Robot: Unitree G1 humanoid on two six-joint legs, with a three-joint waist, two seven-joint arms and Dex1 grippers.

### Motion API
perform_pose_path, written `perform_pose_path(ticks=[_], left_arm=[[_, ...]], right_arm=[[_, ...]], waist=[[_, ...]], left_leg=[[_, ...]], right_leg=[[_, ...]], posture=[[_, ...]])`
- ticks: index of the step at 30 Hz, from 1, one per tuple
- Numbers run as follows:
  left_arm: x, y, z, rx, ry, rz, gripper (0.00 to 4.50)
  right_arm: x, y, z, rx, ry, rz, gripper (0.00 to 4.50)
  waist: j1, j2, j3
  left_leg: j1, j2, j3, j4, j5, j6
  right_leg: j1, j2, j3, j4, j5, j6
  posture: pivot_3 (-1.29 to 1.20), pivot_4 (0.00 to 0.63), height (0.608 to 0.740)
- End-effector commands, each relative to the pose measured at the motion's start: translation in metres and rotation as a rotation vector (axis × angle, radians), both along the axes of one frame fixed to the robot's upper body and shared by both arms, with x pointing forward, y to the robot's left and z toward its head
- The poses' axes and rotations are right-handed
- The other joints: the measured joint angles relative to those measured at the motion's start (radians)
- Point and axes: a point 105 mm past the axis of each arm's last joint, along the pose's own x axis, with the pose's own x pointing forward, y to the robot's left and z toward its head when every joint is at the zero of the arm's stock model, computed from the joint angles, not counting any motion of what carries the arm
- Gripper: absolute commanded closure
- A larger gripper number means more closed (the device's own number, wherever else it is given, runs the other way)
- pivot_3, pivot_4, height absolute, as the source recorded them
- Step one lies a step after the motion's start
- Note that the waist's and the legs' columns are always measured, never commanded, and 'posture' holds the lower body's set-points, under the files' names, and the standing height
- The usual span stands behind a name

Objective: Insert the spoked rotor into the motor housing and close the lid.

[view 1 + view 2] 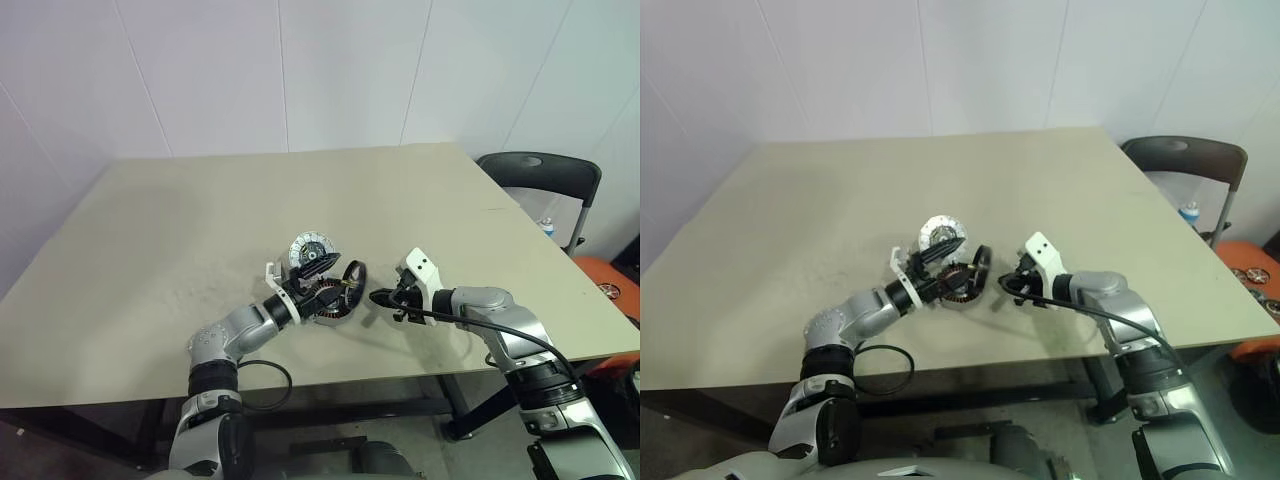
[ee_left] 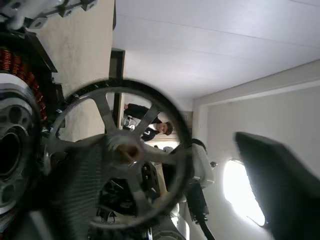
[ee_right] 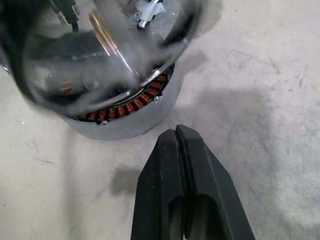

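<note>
Motor housing (image 1: 328, 305) near the front edge of the desk (image 1: 180, 230), coppery windings exposed; lid (image 1: 310, 249) raised on its hinge at 11 o'clock from it. Spoked rotor (image 1: 352, 277) tilted on edge at the housing's 2 o'clock rim, between the spread fingers of the left gripper (image 1: 322, 280). Right gripper (image 1: 380, 297) at 3 o'clock, just beside the housing, fingers (image 3: 187, 185) pressed together and empty.

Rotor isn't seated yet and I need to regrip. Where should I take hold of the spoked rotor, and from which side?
Probably the black rim at its upper edge, from above, jaws across its thin faces. The spoked rotor stands on edge against the motor housing, so that arc is free.
</note>
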Motion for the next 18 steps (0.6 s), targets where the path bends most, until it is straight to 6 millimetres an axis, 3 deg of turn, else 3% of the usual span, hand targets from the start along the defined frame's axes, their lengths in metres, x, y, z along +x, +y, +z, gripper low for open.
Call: perform_pose_path(ticks=[1,7,13,16,18], left_arm=[[-0.004,0.017,-0.018,0.072,0.055,0.028,0.03],[0.006,0.030,-0.013,0.087,0.038,0.073,0.03],[0.009,0.031,-0.015,0.106,0.034,0.077,0.03],[0.006,0.030,-0.018,0.151,0.011,0.055,0.03],[0.008,0.032,-0.009,0.156,-0.040,0.051,0.03]], right_arm=[[0.007,0.004,0.014,0.012,-0.060,0.014,4.50],[0.009,0.003,0.013,0.013,-0.060,0.010,4.50],[0.010,0.005,0.014,0.043,-0.058,-0.003,4.50],[0.012,0.011,0.027,0.169,-0.054,-0.025,4.50],[0.012,0.015,0.036,0.235,-0.050,-0.027,4.50]], waist=[[-0.001,0.000,0.000],[0.003,-0.001,0.001],[0.004,-0.002,0.002],[0.002,-0.002,0.003],[0.004,-0.002,0.003]], left_leg=[[0.000,0.000,0.000,0.000,0.000,0.000],[0.000,0.000,0.000,0.000,0.000,0.000],[0.000,0.000,0.000,0.000,0.000,-0.001],[0.000,0.000,0.000,0.000,0.001,-0.001],[0.000,0.000,0.000,0.000,0.001,-0.002]], right_leg=[[0.000,0.000,0.000,0.000,0.000,0.000],[0.000,0.000,0.000,0.000,0.000,0.000],[0.000,0.000,0.000,0.000,0.000,0.000],[0.000,0.000,0.000,0.000,0.000,0.000],[0.000,0.000,0.000,0.000,0.000,0.000]], posture=[[0.00,0.000,0.740],[0.00,0.000,0.740],[0.00,0.000,0.740],[0.00,0.000,0.740],[0.00,0.000,0.740]])
